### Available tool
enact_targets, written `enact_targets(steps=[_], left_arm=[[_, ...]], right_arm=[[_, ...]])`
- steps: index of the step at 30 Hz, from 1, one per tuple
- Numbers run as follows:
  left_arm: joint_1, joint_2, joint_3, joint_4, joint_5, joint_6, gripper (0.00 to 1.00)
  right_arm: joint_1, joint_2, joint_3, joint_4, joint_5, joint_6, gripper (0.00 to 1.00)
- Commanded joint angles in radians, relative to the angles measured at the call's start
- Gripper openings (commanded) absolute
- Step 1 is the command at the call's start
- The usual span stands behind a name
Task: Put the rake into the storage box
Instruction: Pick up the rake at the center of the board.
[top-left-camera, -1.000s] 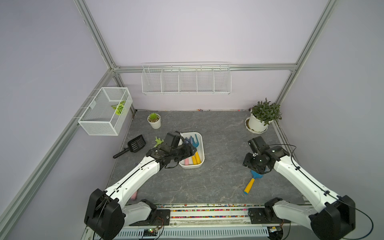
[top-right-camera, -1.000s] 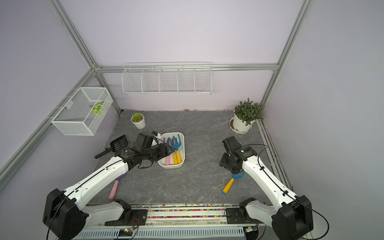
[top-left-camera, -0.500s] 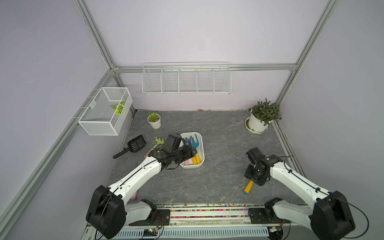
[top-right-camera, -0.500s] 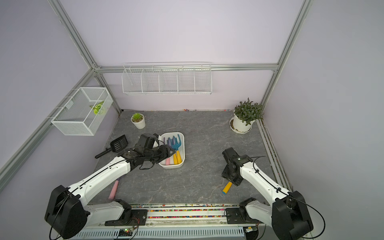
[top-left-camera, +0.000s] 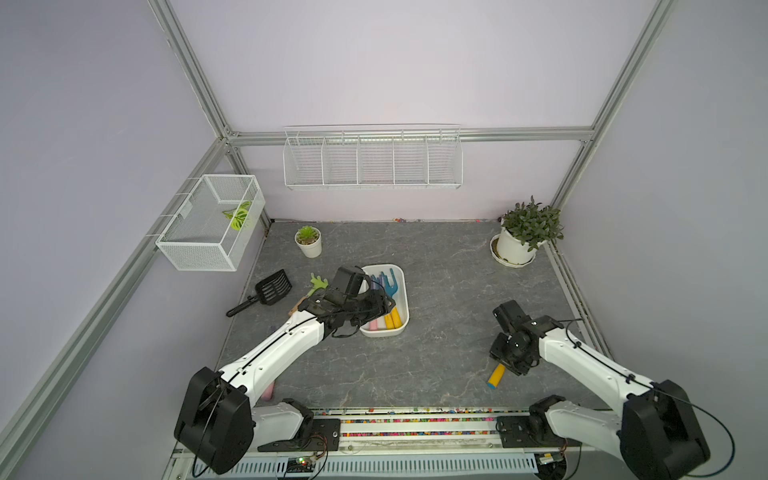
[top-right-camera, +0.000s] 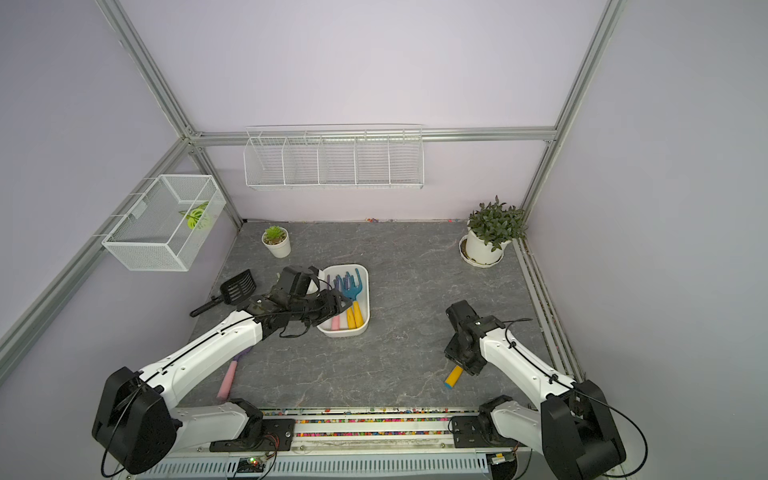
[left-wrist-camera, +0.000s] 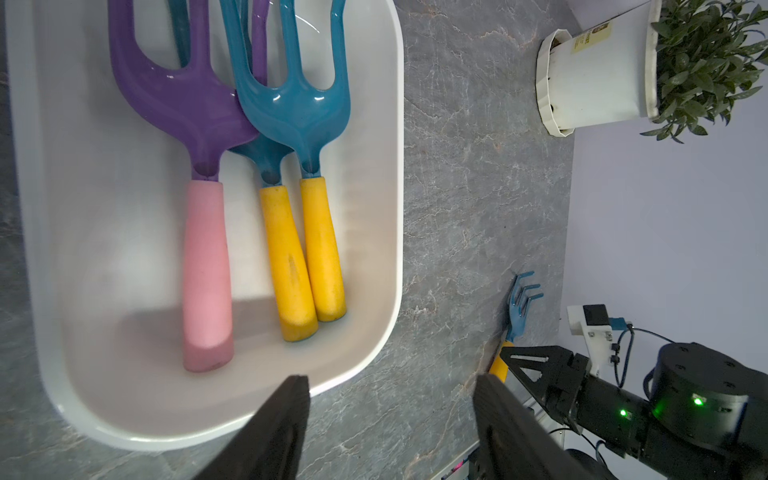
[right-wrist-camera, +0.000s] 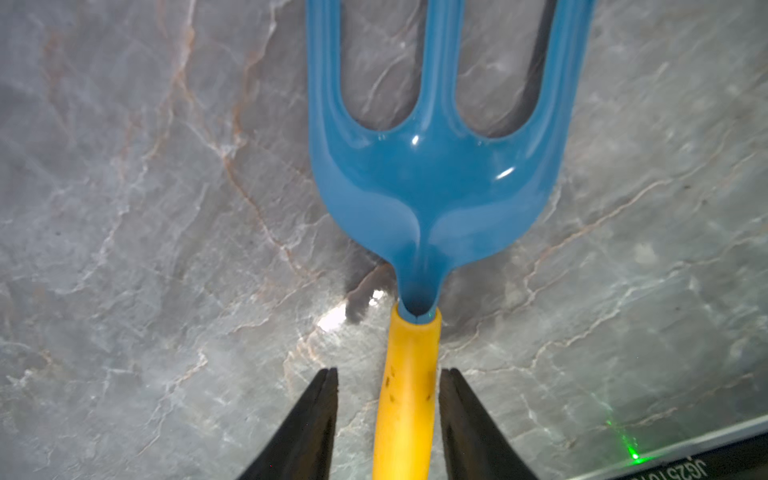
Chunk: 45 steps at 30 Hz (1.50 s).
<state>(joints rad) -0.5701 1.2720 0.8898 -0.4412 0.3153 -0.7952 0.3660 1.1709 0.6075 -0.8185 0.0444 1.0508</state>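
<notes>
A blue rake (right-wrist-camera: 432, 187) with a yellow handle lies flat on the grey floor at the front right; in both top views only its handle end (top-left-camera: 496, 375) (top-right-camera: 453, 377) shows. My right gripper (right-wrist-camera: 389, 370) points down over it, jaws either side of the handle with a narrow gap on each side, so it is open. The white storage box (top-left-camera: 403, 291) (left-wrist-camera: 399, 166) sits mid-floor and holds one purple rake and two blue ones. My left gripper (left-wrist-camera: 390, 382) (top-left-camera: 388, 305) hovers open and empty over the box's near rim.
Left of the box lie a green rake (top-left-camera: 319, 282) and a black scoop (top-left-camera: 270, 291); a pink-handled tool (top-right-camera: 228, 380) lies under the left arm. A small pot (top-left-camera: 308, 241) and a large potted plant (top-left-camera: 525, 232) stand at the back. A mesh basket (top-left-camera: 208, 224) and a wire rack (top-left-camera: 372, 160) hang on the walls.
My right gripper has come down and toward the front onto the rake's handle, and its jaws have narrowed. The left arm has barely moved.
</notes>
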Motion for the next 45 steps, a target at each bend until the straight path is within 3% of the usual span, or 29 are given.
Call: enact_targets(steps=[1, 8, 13, 25, 38, 45], left_arm=[[0.002, 0.008, 0.026, -0.012, 0.014, 0.019, 0.68], [0.001, 0.008, 0.032, -0.016, 0.011, 0.019, 0.68], [0.001, 0.002, 0.032, -0.014, 0.013, 0.018, 0.68], [0.002, -0.009, 0.031, 0.038, 0.064, 0.02, 0.68], [-0.021, 0.034, 0.053, 0.131, 0.151, 0.022, 0.68], [-0.047, 0.053, 0.064, 0.164, 0.175, 0.02, 0.68]], right_arm=[[-0.006, 0.023, -0.017, 0.02, 0.02, 0.006, 0.43], [-0.011, 0.061, -0.018, 0.037, 0.037, -0.004, 0.42], [-0.012, 0.107, -0.011, 0.055, 0.04, -0.024, 0.35], [-0.011, 0.069, 0.07, -0.005, 0.085, -0.109, 0.0], [-0.006, 0.036, 0.346, -0.137, 0.077, -0.235, 0.0], [0.008, 0.056, 0.486, -0.132, 0.01, -0.301, 0.0]])
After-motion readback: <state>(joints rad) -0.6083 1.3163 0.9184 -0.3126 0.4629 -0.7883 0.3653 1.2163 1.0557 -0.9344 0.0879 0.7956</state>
